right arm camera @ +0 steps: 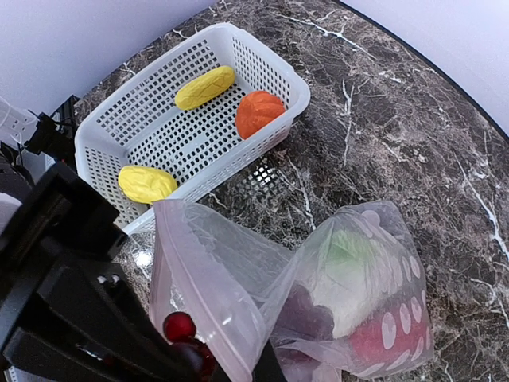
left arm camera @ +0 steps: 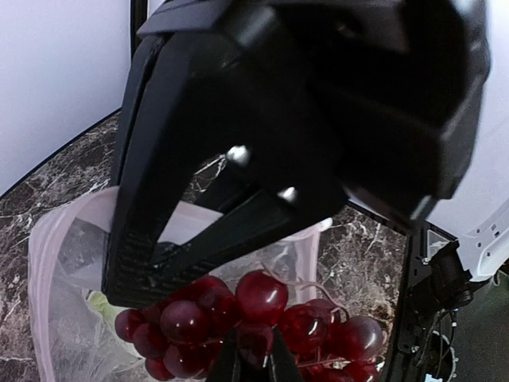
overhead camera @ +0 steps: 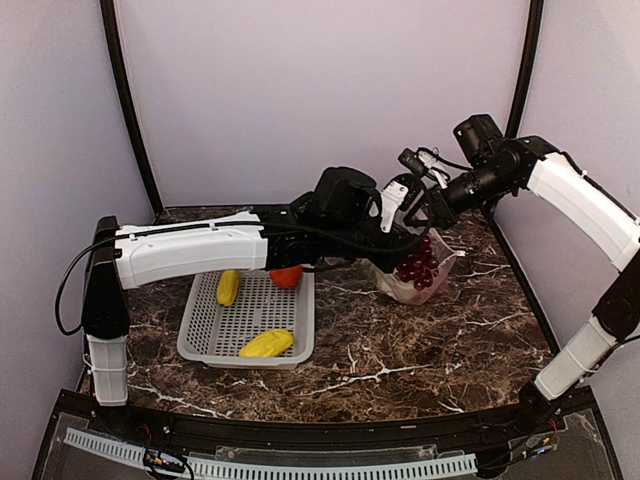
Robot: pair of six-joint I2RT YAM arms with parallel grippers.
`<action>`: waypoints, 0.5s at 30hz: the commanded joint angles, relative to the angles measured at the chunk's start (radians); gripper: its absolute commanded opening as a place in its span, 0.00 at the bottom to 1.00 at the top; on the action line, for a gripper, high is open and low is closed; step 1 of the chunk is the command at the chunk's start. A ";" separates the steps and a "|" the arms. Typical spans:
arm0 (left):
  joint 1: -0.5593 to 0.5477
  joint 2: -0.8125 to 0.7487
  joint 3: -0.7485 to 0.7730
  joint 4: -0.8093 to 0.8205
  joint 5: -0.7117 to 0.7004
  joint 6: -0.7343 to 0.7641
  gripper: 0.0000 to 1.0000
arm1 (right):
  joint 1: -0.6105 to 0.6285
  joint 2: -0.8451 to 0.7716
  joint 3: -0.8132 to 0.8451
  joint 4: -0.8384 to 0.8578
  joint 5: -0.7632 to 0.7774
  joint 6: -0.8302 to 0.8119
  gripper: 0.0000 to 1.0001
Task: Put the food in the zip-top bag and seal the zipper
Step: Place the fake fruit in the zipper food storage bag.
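My left gripper [left arm camera: 256, 352] is shut on the dark purple grape bunch [left arm camera: 262, 298] and holds it over the open mouth of the zip-top bag [overhead camera: 400, 288]. Part of the bunch hangs inside the bag [right arm camera: 310, 312]. My right gripper [right arm camera: 262, 368] is shut on the bag's mouth edge by the pinkish zipper [right arm camera: 199, 286] and holds it up and open. The white cauliflower with green leaves [right arm camera: 350, 267] and the red pepper [right arm camera: 382, 338] lie in the bag. In the top view the left gripper [overhead camera: 400, 245] is just below the right gripper [overhead camera: 412, 200].
A grey mesh basket [overhead camera: 200, 340] stands left of the bag on the marble table. It holds two yellow fruits [overhead camera: 228, 287] [overhead camera: 266, 344] and an orange piece [overhead camera: 287, 276]. The left arm stretches across above the basket's far side.
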 commanded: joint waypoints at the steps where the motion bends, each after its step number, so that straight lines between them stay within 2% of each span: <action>1: 0.000 0.007 0.063 -0.044 -0.121 0.066 0.01 | 0.008 -0.050 0.001 0.000 -0.015 0.008 0.00; 8: -0.001 0.046 0.084 -0.055 -0.262 0.029 0.01 | 0.007 -0.061 -0.023 0.010 -0.033 0.017 0.00; 15: 0.000 0.151 0.204 -0.062 -0.376 0.006 0.01 | 0.008 -0.031 -0.009 0.015 -0.089 0.042 0.00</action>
